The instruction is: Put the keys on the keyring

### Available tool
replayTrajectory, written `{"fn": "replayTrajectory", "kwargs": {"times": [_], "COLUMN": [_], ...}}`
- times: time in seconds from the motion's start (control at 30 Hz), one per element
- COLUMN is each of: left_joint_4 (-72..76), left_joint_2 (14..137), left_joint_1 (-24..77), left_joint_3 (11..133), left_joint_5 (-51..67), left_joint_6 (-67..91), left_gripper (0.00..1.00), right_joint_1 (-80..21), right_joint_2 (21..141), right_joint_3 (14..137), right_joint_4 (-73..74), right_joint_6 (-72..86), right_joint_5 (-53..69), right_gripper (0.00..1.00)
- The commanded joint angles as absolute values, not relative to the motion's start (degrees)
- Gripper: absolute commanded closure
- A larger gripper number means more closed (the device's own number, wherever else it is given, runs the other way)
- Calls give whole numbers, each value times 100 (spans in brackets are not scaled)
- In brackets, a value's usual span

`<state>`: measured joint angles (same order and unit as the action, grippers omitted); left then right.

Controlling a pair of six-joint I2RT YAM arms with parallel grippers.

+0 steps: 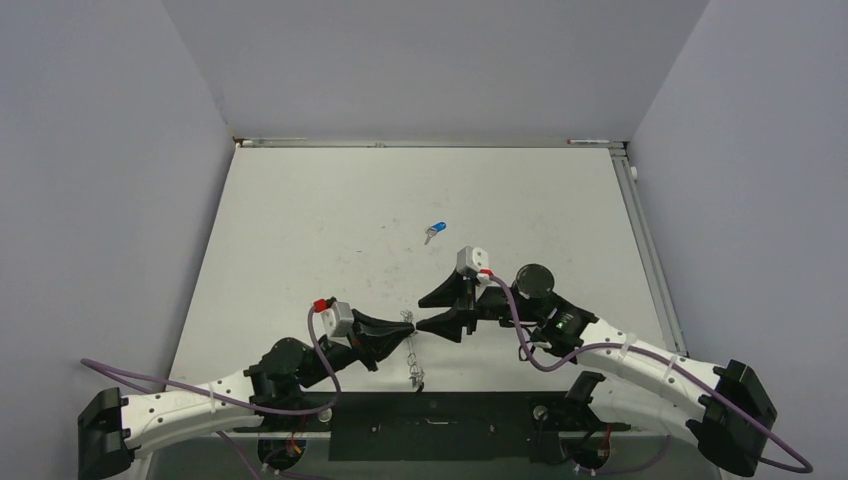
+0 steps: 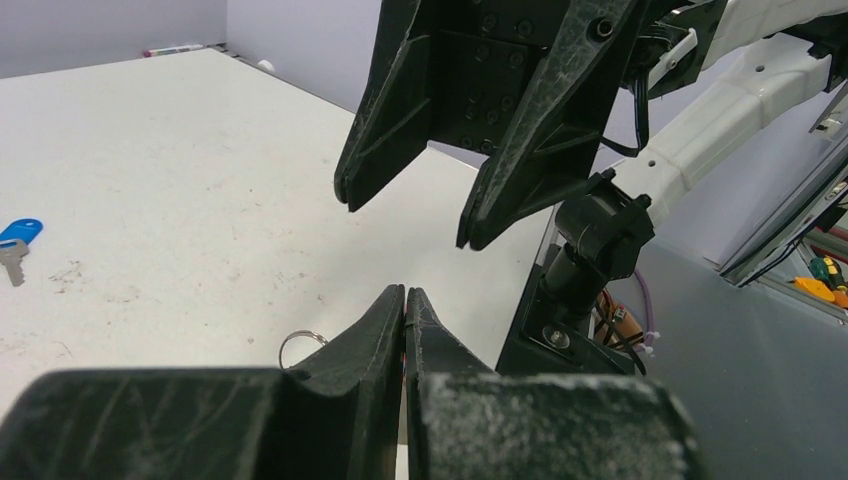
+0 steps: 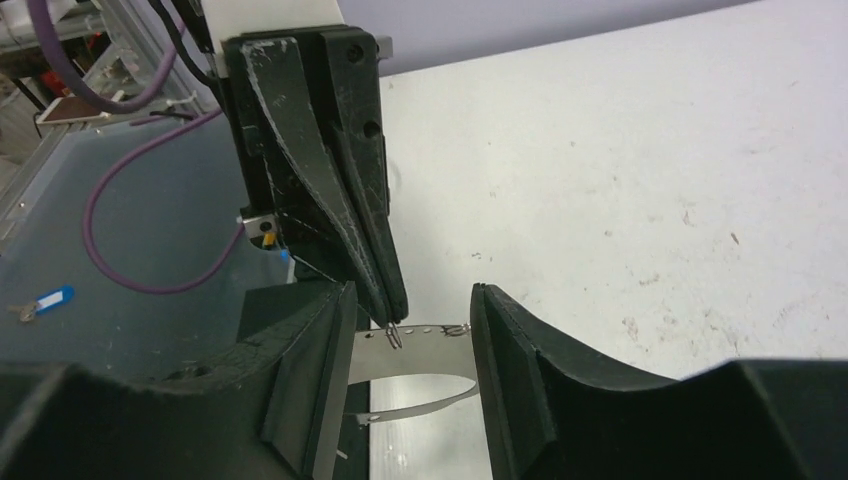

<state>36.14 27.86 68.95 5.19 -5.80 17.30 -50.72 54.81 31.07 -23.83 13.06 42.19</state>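
Observation:
My left gripper (image 1: 408, 333) is shut, its fingertips (image 3: 392, 300) pinching a small wire loop of the keyring (image 3: 420, 332). The keyring shows as a thin grey metal band with small holes, curving down below the tips (image 1: 415, 368). A small wire ring (image 2: 301, 341) peeks out beside my left gripper (image 2: 405, 293). My right gripper (image 1: 420, 313) (image 3: 412, 298) is open, its jaws to either side of the left fingertips and the band, touching nothing; it also hangs above in the left wrist view (image 2: 405, 220). One blue-headed key (image 1: 436, 231) (image 2: 15, 240) lies on the table farther back.
Another blue-tagged key (image 3: 42, 301) lies on the dark surface off the table's near edge. The black base rail (image 1: 430, 425) runs below the grippers. A pen (image 1: 590, 141) lies along the back wall. Grey walls stand to the left, right and rear.

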Motion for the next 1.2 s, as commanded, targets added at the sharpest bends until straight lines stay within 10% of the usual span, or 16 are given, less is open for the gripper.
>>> {"fn": "replayTrajectory", "kwargs": {"times": [0.0, 0.63, 0.9, 1.17], "left_joint_4": [3824, 3487, 1915, -1363], "left_joint_2": [2751, 2822, 3708, 4044], "left_joint_1": [6909, 6908, 6908, 6908], "left_joint_3": [846, 754, 1441, 2640], "left_joint_5": [-637, -1163, -2289, -3331], "left_joint_6": [1672, 1707, 2335, 3744], "left_gripper": [100, 100, 47, 42], "right_joint_1": [-5101, -5097, -5322, -7547], "right_joint_2": [5657, 5849, 6123, 7172], "right_joint_3": [3244, 3055, 3454, 4091], "right_joint_4": [-2251, -1881, -161, 1200], "right_joint_6": [937, 1117, 1860, 2328], "right_joint_5": [4177, 3225, 801, -1387], "right_gripper": [54, 53, 42, 42]}}
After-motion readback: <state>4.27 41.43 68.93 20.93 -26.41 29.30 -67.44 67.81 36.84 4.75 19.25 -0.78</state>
